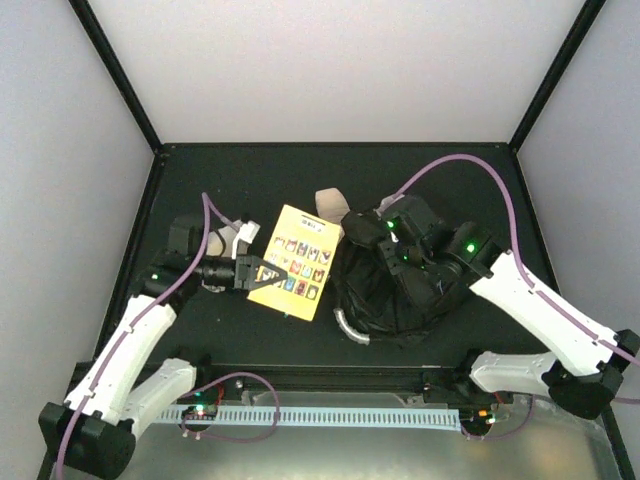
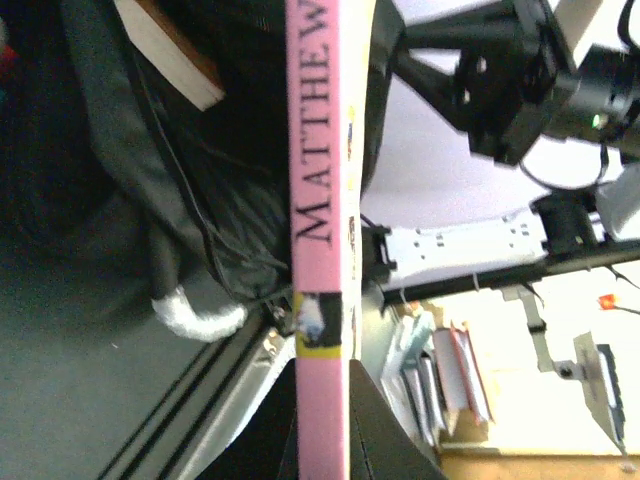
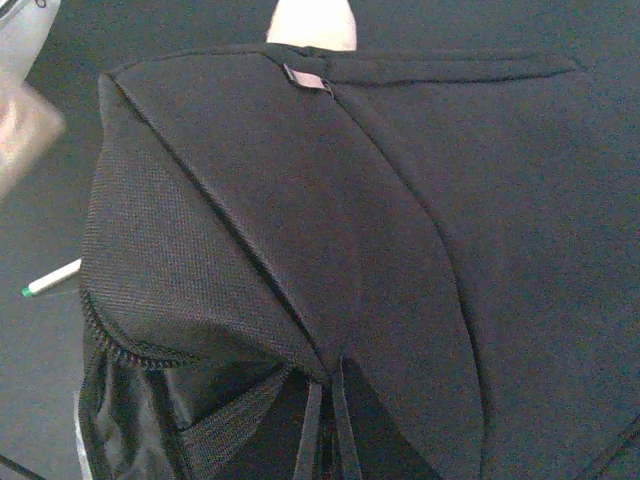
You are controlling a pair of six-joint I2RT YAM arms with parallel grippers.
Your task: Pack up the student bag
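Student bag is lying slumped on the desk just right of the yellow book, looking soft, floppy and light. The left gripper is clamping the book's left edge. Right of the book, the right gripper is sitting closed, seemingly pinching bag fabric. The grey handle is probably offering a firmer hold.

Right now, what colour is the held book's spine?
The book's spine is pink with black lettering; left wrist view.

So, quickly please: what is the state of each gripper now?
Left gripper: closed, holding the yellow book.
Right gripper: closed, apparently pinching fabric of the student bag.
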